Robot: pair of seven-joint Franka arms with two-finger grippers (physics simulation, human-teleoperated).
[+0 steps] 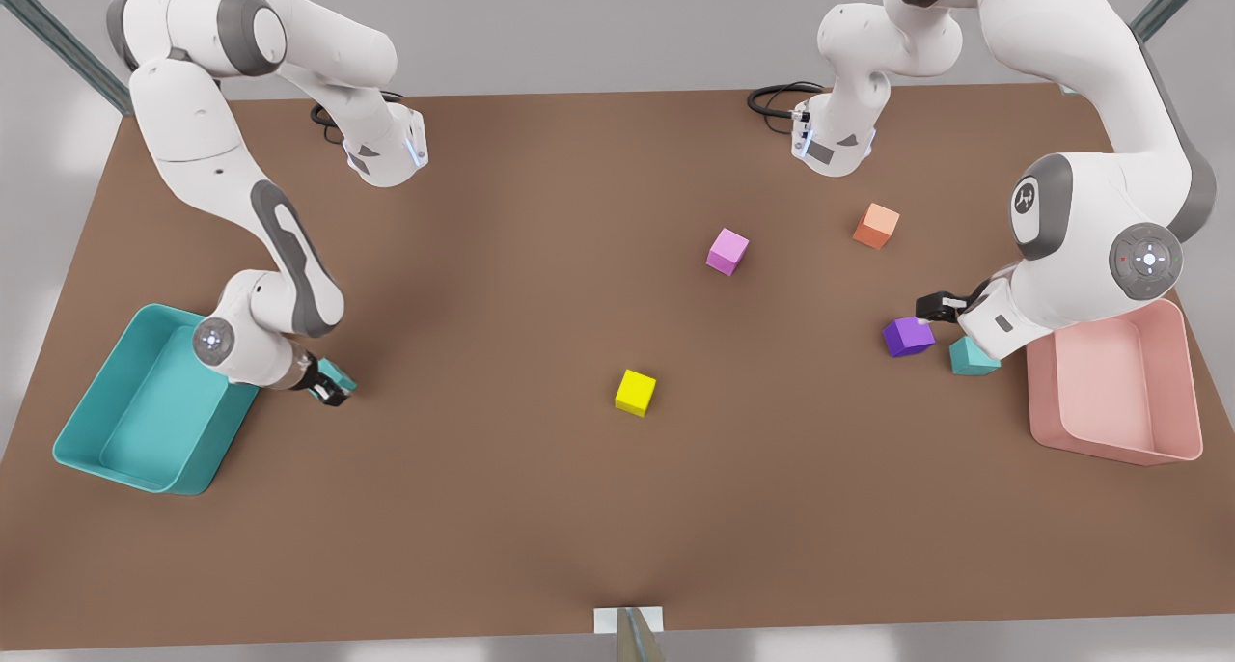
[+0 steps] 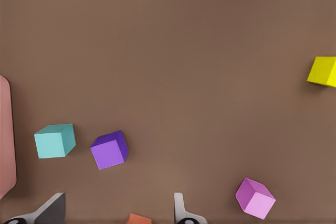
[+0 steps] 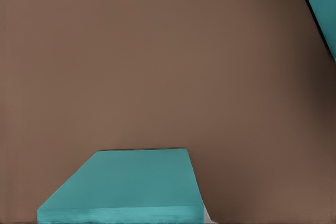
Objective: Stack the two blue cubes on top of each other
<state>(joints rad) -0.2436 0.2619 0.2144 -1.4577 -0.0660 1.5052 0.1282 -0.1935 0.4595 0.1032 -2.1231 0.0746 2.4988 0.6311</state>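
One blue cube sits between the fingers of my right gripper, which is shut on it at the front view's left, beside the teal bin. In the right wrist view this cube looms close over the brown table. The other blue cube rests on the table at the front view's right, between a purple cube and the pink bin. My left gripper hovers open above that spot. From the left wrist view its fingers stand wide apart, away from the blue cube and the purple cube.
A teal bin stands at the front view's left and a pink bin at its right. Loose on the table lie a yellow cube, a pink cube and an orange cube.
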